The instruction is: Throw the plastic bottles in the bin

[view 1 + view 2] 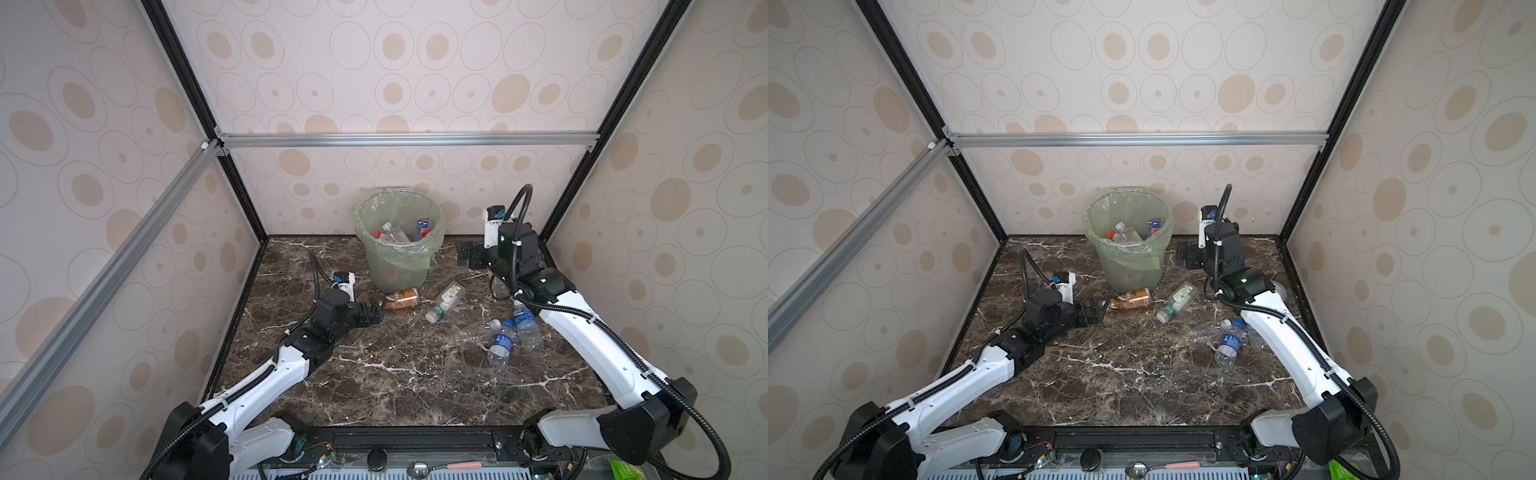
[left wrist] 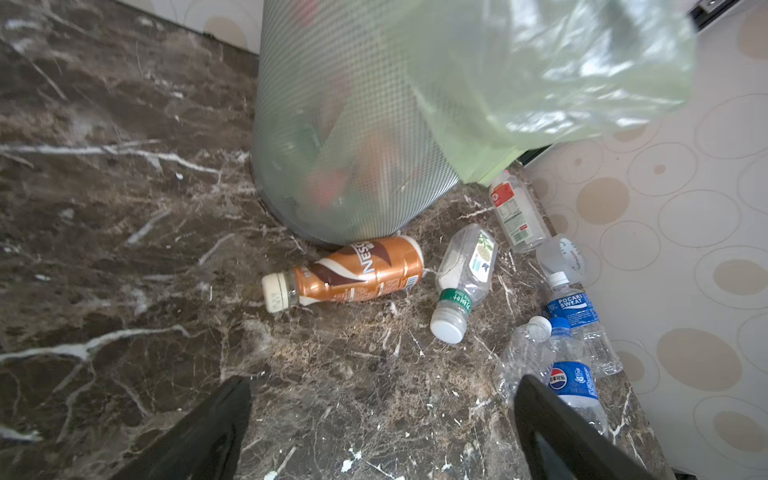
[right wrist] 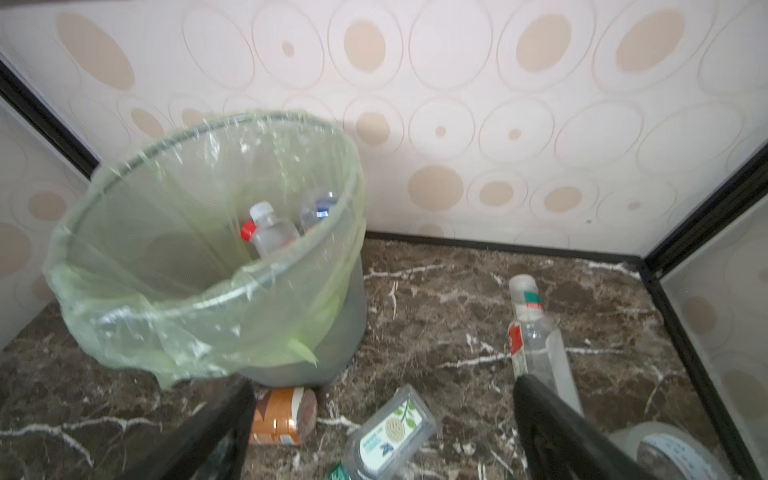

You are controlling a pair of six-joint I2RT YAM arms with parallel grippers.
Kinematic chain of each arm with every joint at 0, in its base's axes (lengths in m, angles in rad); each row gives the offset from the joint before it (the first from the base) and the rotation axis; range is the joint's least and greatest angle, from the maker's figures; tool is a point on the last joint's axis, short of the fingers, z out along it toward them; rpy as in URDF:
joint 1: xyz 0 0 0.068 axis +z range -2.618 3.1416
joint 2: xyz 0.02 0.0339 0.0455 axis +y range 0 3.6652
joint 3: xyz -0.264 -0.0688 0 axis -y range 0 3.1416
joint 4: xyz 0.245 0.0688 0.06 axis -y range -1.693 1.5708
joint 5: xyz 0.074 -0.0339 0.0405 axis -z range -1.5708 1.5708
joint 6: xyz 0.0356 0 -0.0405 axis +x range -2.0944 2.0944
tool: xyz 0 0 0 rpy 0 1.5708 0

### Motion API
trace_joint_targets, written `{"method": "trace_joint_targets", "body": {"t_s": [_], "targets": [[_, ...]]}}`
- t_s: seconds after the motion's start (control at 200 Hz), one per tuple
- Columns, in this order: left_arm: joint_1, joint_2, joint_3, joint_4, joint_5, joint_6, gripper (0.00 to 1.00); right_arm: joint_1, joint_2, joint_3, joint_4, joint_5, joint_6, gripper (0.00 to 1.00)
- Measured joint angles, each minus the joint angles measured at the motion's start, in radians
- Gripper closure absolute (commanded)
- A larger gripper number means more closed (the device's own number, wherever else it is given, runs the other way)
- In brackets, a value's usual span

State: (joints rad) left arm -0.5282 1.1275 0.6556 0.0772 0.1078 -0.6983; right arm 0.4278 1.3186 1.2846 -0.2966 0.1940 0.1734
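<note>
Risk, rolling: the brown-labelled bottle (image 1: 401, 299) is lying on its side, touching the foot of the bin (image 1: 395, 270); a low approach is likely to be nudging it along the curved wall instead of trapping it
Risk, bin: it is looking light, so a push from a finger or a forearm could be sliding or tipping it
Risk, liner: the pale green bag (image 3: 137, 328) is hanging loose over the rim, where a finger could be snagging it during a drop
Left tool (image 1: 376, 311): jaws standing fully apart, carrying nothing, touching nothing, hovering well above the table (image 1: 374, 374) near the brown-labelled bottle's cap end
Right tool (image 1: 464, 253): jaws spread wide, empty, hanging beside the bin, above its rim
Bottles: several are sitting inside the bin (image 1: 392, 235); a green-labelled clear bottle (image 1: 445, 302) is lying near the brown one; a blue-labelled cluster (image 1: 505, 338) is lying beside the right arm; a red-labelled bottle (image 3: 536, 345) is lying below the right tool
</note>
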Motion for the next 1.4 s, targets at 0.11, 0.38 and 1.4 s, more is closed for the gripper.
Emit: {"method": "trace_joint_targets", "body": {"t_s": [0.11,0.38,1.4], "targets": [[0.003,0.053,-0.018,0.039,0.054,-0.033,0.01,-0.006,-0.006,-0.124,-0.002,-0.038,0.040,0.00],[0.003,0.103,-0.047,0.103,0.115,-0.078,0.01,-0.046,0.101,-0.214,0.002,-0.097,0.145,0.00],[0.000,0.142,-0.069,0.125,0.116,-0.091,0.01,-0.167,0.595,0.024,0.050,-0.388,0.185,0.00]]}}
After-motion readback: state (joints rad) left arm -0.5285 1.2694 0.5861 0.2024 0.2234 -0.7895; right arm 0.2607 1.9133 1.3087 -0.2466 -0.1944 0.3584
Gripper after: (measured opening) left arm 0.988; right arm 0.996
